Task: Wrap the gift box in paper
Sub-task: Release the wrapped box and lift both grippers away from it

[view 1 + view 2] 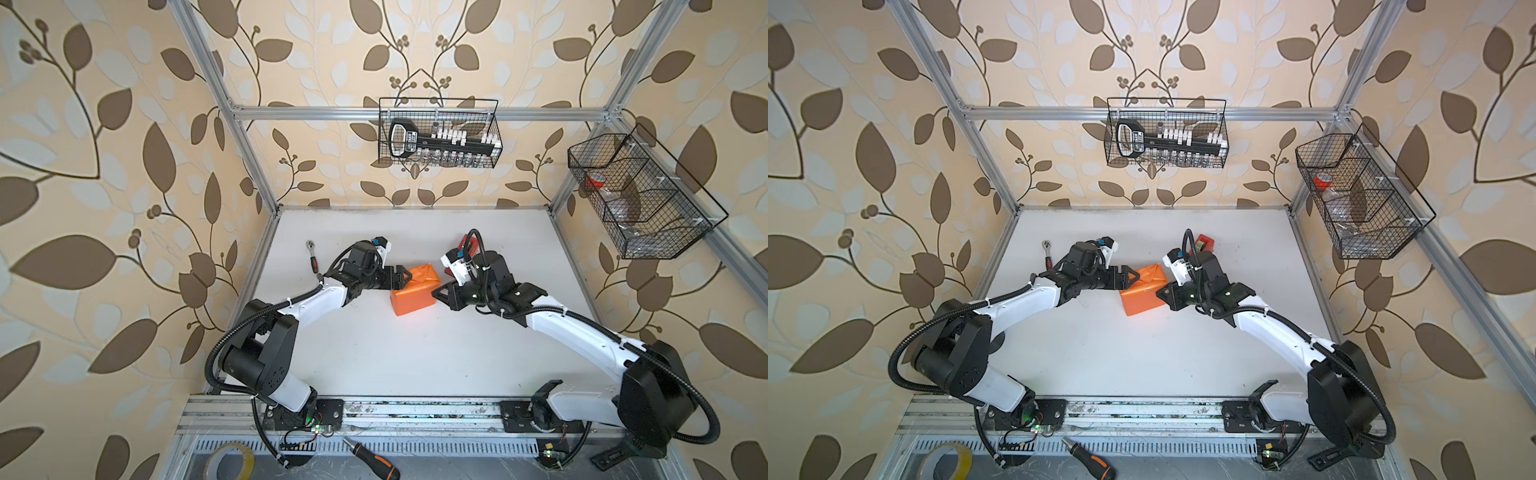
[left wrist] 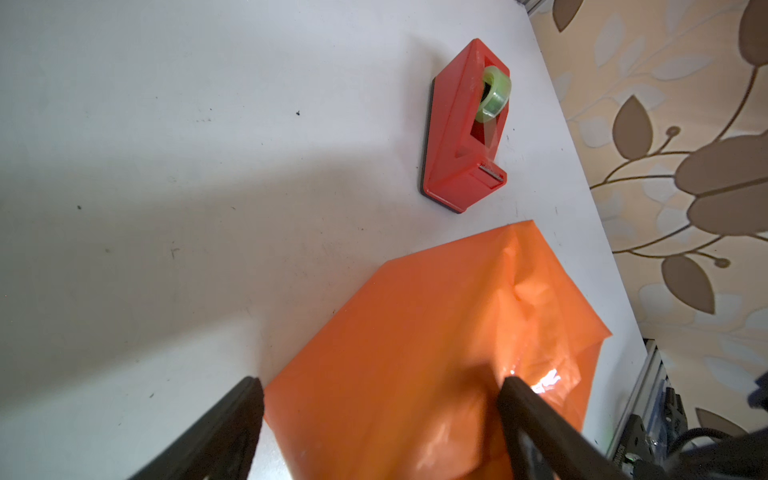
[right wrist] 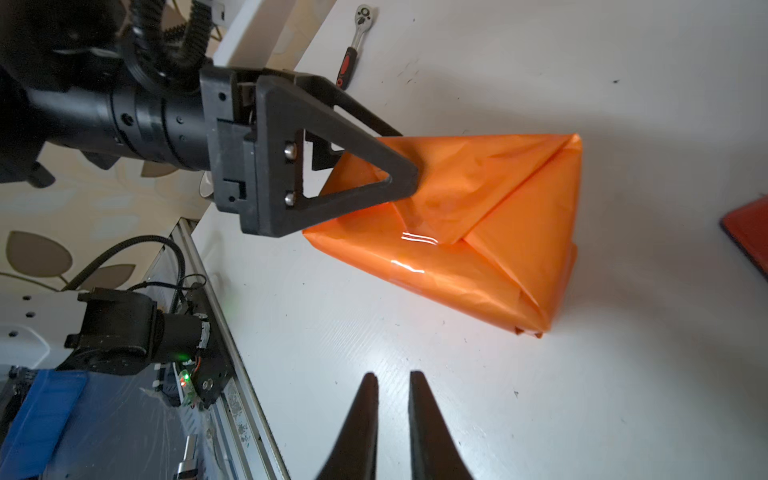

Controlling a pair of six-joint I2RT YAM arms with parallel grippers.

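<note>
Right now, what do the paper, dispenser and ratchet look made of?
Paper: thin orange sheet, glossy; sharp creases and bright glare streaks, possibly coated or film-like. Dispenser: red moulded plastic, smooth semi-gloss, dark base. Ratchet: shiny metal head and shank, red-and-black grip, probably rubber or plastic.

The paper (image 1: 413,291) is folded shut all round the box, bright orange face outward, so no green of the box shows in any view. Together they make a compact, blocky shape with a creased, slightly glossy skin. In both top views it lies on the white table (image 1: 374,353), about midway between left and right and somewhat toward the far side. It is turned askew, its long edges running from near left to far right. In the right wrist view the paper (image 3: 478,216) shows folded flaps crossing the upper face in diagonal seams, with wrinkles at one end and two short bright glints along a fold.
</note>
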